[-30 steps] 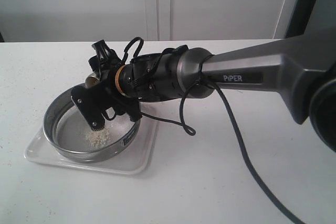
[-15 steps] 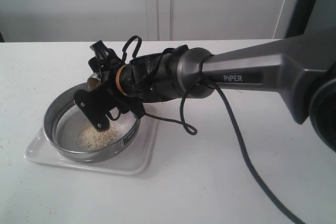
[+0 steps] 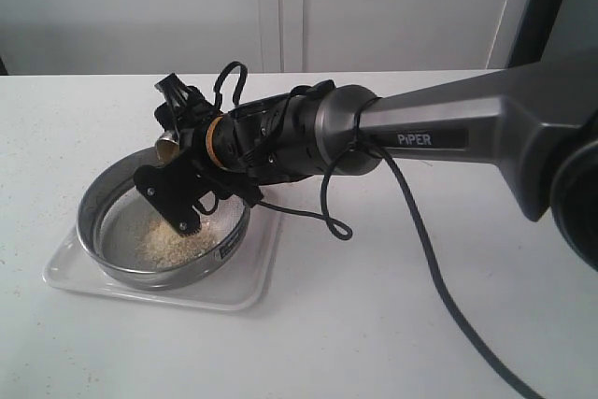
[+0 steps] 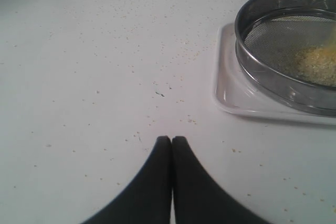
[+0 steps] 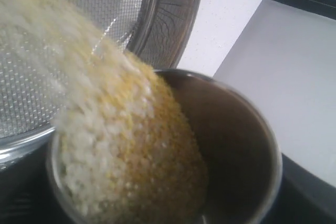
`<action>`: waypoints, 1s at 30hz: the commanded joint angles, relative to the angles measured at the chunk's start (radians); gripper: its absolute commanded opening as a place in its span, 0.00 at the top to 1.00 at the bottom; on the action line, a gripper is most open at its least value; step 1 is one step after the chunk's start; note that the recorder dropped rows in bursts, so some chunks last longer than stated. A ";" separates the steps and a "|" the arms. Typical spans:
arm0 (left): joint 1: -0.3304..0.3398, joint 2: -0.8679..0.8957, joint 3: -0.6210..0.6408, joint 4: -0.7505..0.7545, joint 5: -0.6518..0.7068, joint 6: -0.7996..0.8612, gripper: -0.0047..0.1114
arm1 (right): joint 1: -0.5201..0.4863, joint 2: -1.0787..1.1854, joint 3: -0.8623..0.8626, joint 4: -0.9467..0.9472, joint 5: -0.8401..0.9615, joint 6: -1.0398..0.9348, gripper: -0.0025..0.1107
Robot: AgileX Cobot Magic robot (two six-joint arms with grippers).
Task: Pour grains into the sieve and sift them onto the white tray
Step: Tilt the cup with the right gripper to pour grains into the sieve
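My right wrist view shows grains (image 5: 126, 150) spilling from the tilted steel cup (image 5: 236, 140), which my right gripper (image 3: 177, 203) clamps above the sieve (image 3: 112, 268). The sieve sits inside the white tray (image 3: 238, 292). My left gripper (image 4: 171, 141), pinched closed, sits well off the sieve with bare table (image 4: 79, 77) between.

Grains (image 5: 105, 129) blurred, R wrist; sieve (image 4: 273, 85) cut off, L wrist.

Round sieve (image 4: 268, 80) with a dull brushed-steel wall and fine wire mesh. Smooth, glossy white tray (image 4: 231, 95), plastic by its look. Dry, matt grains (image 4: 317, 64), yellow and pale. Satin metal cup (image 5: 236, 145). Matt white bench (image 4: 79, 77), finely speckled. Left claw (image 4: 171, 139) smooth matt black.
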 commanded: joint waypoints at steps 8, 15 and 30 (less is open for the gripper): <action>-0.006 -0.004 0.004 -0.006 0.004 0.000 0.96 | 0.000 -0.007 -0.012 -0.067 -0.003 -0.004 0.98; -0.006 -0.004 0.004 -0.006 0.004 0.000 0.96 | 0.000 -0.007 -0.012 -0.099 -0.003 -0.004 0.98; -0.006 -0.004 0.004 -0.006 0.004 0.000 0.96 | 0.000 -0.007 -0.012 -0.174 0.017 -0.004 0.98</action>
